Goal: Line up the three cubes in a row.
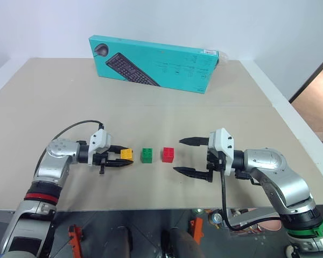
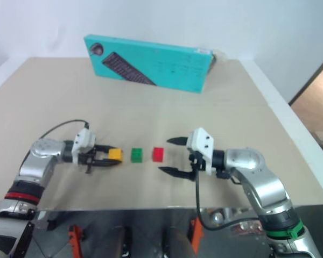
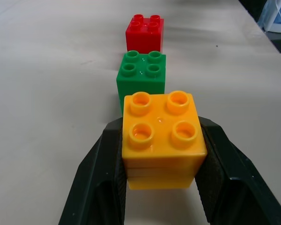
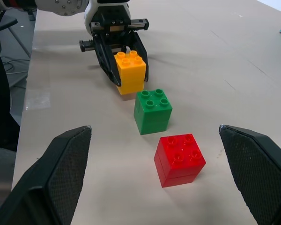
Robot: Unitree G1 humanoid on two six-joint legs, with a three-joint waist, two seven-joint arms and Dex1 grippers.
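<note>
Three cubes now sit roughly on one line across the near middle of the table [image 1: 167, 113], running left to right: yellow cube [image 1: 127, 154], green cube [image 1: 147, 155], red cube [image 1: 168, 155].

Nearest band: both arms reach in from the near edge. Left gripper [image 1: 124, 159] points rightward, jaws clamped on the yellow cube, one finger on each side face. In the right wrist view the yellow cube appears lifted slightly off the surface, a shadow beneath it; not certain.

Right gripper [image 1: 191, 157] points leftward, jaws spread wide and holding nothing, just right of the red cube without touching it.

Row itself: green and red stand on the table, studs up, a small gap between them. Yellow is just left of green, apart from it. From the left wrist view the three run nearly in line, yellow sitting slightly off to one side.

Far side: teal keyboard box [image 1: 156, 63] lies well apart from the cubes, near the far edge.

Progress, as a judgement: late stage. Green and red look placed; yellow is in position but not yet released. Remaining: set yellow down, open the left jaws, withdraw. Possibly nudge yellow to tighten alignment.
</note>
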